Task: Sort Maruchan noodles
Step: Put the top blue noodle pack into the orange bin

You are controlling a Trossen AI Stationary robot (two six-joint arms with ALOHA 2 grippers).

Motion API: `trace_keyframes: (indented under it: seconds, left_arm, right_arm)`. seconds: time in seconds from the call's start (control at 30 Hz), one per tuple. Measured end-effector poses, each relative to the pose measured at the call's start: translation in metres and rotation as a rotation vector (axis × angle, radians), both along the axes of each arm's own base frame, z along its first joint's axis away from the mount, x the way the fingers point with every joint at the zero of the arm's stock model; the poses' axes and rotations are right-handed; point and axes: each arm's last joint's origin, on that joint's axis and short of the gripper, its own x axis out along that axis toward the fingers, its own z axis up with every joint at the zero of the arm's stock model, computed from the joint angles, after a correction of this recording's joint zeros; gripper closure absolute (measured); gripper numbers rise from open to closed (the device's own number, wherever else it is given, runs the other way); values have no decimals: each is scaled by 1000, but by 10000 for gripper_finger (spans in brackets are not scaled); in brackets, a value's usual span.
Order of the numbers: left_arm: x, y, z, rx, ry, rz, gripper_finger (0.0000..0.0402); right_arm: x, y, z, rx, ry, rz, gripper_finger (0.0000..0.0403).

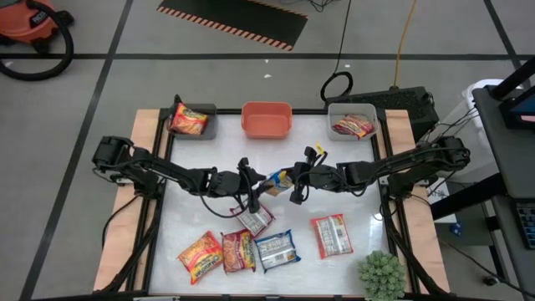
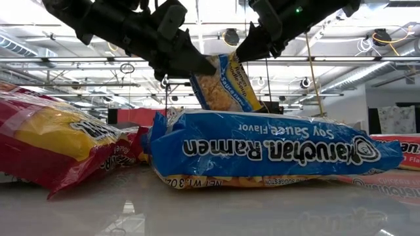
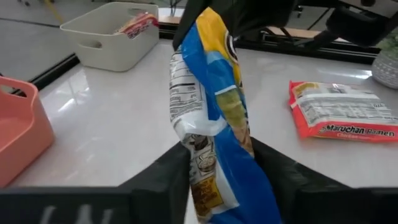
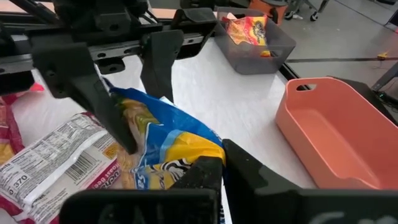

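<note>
Blue-and-yellow packet hangs above mid-table, and we see both grippers on it. Left gripper pinches its left end, fingers closing either side of the wrapper. Right gripper holds the right end, jaws pressed together on it. Loose packets lie near us. Orange bin sits far centre; grey bin far left and white bin far right each hold a packet.

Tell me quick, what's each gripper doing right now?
Left gripper: closed on one end of the blue-and-yellow packet, held above the table.
Right gripper: shut on the same packet's other end.
</note>
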Motion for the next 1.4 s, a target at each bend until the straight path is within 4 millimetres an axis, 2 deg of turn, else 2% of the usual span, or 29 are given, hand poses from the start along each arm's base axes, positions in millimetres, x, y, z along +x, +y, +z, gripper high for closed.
trace_keyframes:
  seconds: [0.13,0.37,0.53,0.7,0.8,0.97,1.13,1.27,1.4]
  left_arm:
    - [0,0,0,-2,0,2,290]
    - [0,3,0,2,-2,6,281]
    - [0,6,1,3,-6,16,282]
    - [2,11,6,28,-45,21,282]
    - [4,16,12,32,-99,34,282]
    - [6,36,19,35,-174,98,282]
    - [4,67,30,3,-277,202,282]
    - [1,96,36,-30,-364,302,282]
    - [-5,122,40,-75,-431,392,282]
  right_arm:
    - [0,0,0,-1,2,-1,403]
    - [0,-1,0,-11,-1,-20,401]
    - [-3,-2,4,-32,-5,-32,379]
    - [-18,-5,22,-44,-38,-95,344]
    - [-34,-7,32,-33,-22,-131,325]
    - [-64,-7,38,-6,62,-186,306]
    - [-89,-8,37,31,162,-230,308]
    - [-99,-9,36,54,187,-254,311]
    - [-103,-10,27,54,191,-247,311]
